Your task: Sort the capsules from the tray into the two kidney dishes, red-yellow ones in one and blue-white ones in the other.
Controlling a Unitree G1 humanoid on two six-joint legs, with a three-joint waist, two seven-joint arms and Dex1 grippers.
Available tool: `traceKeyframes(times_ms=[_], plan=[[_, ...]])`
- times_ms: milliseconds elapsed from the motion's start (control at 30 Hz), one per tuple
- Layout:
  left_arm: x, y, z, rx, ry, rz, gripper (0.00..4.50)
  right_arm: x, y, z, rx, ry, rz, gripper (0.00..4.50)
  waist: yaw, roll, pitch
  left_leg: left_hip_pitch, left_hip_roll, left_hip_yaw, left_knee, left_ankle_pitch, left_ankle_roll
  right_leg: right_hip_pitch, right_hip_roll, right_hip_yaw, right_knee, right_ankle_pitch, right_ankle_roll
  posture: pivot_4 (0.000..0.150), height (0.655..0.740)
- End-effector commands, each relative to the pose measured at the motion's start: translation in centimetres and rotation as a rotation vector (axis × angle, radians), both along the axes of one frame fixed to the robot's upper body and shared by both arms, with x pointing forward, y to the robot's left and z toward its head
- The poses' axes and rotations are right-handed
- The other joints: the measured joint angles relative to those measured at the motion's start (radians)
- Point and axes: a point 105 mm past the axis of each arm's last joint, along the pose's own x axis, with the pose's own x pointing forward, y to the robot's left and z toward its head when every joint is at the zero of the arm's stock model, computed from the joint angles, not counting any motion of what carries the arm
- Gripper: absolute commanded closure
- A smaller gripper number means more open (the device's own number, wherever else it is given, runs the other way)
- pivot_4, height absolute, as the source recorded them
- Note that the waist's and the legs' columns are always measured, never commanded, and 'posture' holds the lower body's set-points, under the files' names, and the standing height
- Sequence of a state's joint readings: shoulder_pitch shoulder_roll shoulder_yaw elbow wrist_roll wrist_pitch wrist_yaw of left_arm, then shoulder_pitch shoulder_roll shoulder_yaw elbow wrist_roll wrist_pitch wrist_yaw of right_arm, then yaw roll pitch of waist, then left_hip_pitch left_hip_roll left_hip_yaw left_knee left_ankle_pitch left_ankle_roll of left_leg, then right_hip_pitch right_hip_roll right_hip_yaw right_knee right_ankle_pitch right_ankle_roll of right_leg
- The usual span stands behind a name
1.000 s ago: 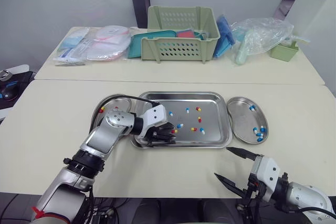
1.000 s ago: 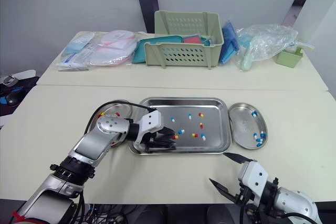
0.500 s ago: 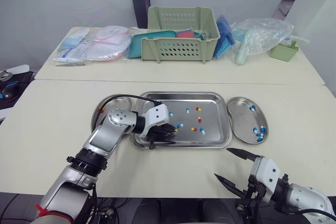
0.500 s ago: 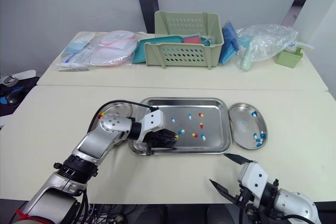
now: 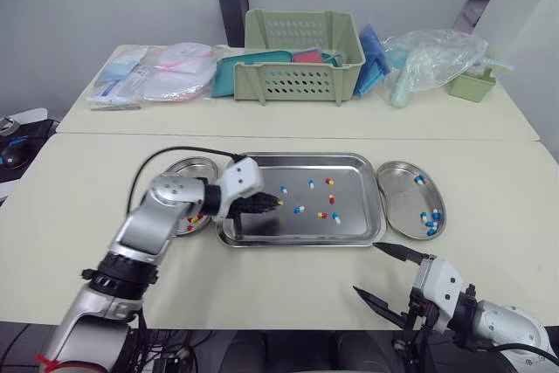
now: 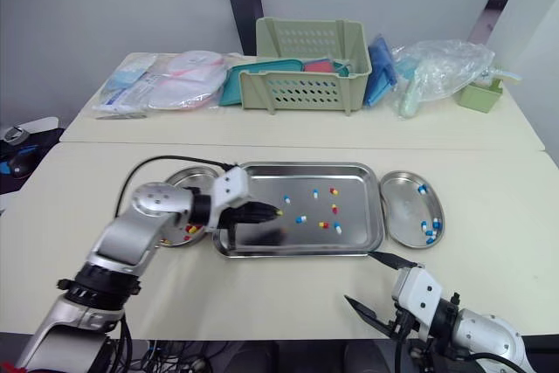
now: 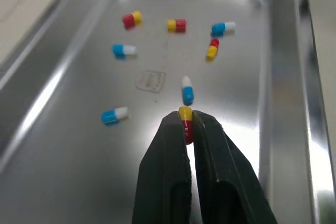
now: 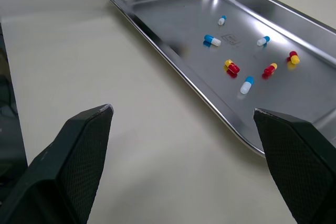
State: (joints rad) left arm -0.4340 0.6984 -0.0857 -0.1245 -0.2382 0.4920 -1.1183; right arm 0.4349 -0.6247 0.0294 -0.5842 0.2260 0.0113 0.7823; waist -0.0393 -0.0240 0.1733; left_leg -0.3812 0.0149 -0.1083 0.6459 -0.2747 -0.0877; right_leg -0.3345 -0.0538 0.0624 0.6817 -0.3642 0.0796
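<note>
Partway done: the left gripper (image 5: pixel 267 204) clamps a red-yellow capsule (image 7: pixel 185 120) over the tray (image 5: pixel 306 156), seven capsules (image 5: pixel 300 210) lie loose there, the left kidney dish (image 5: pixel 188 162) and right kidney dish (image 5: pixel 397 185) each hold some, and the right gripper (image 5: pixel 365 268) hangs with fingers spread.

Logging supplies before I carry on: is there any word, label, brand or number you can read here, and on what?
No text here can be read.
In the floor of the tray, a stamped mark: too faint to read.
On the packets on the back table: any print is too small to read.
On the capsules: no print visible.
</note>
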Motion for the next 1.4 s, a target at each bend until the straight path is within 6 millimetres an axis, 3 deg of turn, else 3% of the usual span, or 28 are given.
traceKeyframes(times_ms=[33,167,267,433,667,800,1033,1267,1400], plan=[[-0.6,3.2,3.5,-0.066,-0.036,0.148,4.48,-0.1,0.8,1.1,0.018,-0.039,0.065,0.0,-0.005,0.0,0.0,0.0,0.0,0.0,0.0,0.0,0.0,0.0,0.0,0.0,0.0,0.0,0.0,0.15,0.74],[-1.4,7.7,3.7,-0.084,-0.026,0.362,4.48,0.6,1.8,1.7,0.037,-0.063,0.147,0.0,0.001,0.001,0.0,0.0,0.0,0.0,0.001,0.0,0.0,0.001,0.0,0.0,0.0,0.0,0.0,0.15,0.74],[-2.1,10.0,3.1,-0.11,-0.018,0.483,4.48,1.3,2.5,1.9,0.04,-0.074,0.2,0.0,0.004,0.0,0.001,0.0,0.0,-0.001,0.0,0.0,0.0,0.0,0.0,-0.001,0.0,0.0,0.0,0.15,0.74],[-2.8,12.0,2.1,-0.142,-0.024,0.611,4.48,2.0,3.4,2.1,0.049,-0.086,0.256,0.0,0.01,0.0,0.001,0.0,0.0,-0.001,0.001,0.0,0.0,0.001,-0.001,-0.001,0.0,0.0,0.0,0.15,0.74],[-2.9,13.3,1.4,-0.22,-0.053,0.733,4.48,2.7,4.0,2.3,0.053,-0.096,0.291,0.0,0.009,0.0,0.001,0.0,0.0,-0.001,0.0,0.0,0.0,0.001,-0.001,-0.001,0.0,0.0,0.0,0.15,0.74],[-3.2,13.7,1.4,-0.235,-0.045,0.74,3.4,2.8,4.0,2.2,0.05,-0.096,0.294,0.0,0.008,0.0,0.001,0.0,0.0,-0.001,0.0,0.0,0.0,0.001,-0.001,-0.001,0.0,0.0,0.0,0.15,0.74],[-3.3,14.4,2.1,-0.277,-0.078,0.769,1.1,2.7,3.9,2.2,0.049,-0.096,0.292,0.0,0.008,0.0,0.001,0.0,0.0,-0.001,0.0,0.0,0.0,0.001,-0.001,-0.001,0.0,0.0,0.0,0.15,0.74],[-4.1,14.4,2.5,-0.267,-0.082,0.741,1.1,2.7,3.9,2.2,0.049,-0.096,0.29,0.0,0.008,0.0,0.001,0.0,0.0,-0.001,0.0,0.0,0.0,0.0,-0.001,-0.001,0.0,0.0,0.0,0.15,0.74],[-5.2,14.5,3.6,-0.296,-0.115,0.698,1.1,2.9,3.5,2.5,0.036,-0.111,0.274,0.0,0.007,0.0,0.001,0.0,0.0,-0.001,0.0,0.0,0.0,0.0,-0.001,-0.001,0.0,0.0,0.0,0.15,0.74]])
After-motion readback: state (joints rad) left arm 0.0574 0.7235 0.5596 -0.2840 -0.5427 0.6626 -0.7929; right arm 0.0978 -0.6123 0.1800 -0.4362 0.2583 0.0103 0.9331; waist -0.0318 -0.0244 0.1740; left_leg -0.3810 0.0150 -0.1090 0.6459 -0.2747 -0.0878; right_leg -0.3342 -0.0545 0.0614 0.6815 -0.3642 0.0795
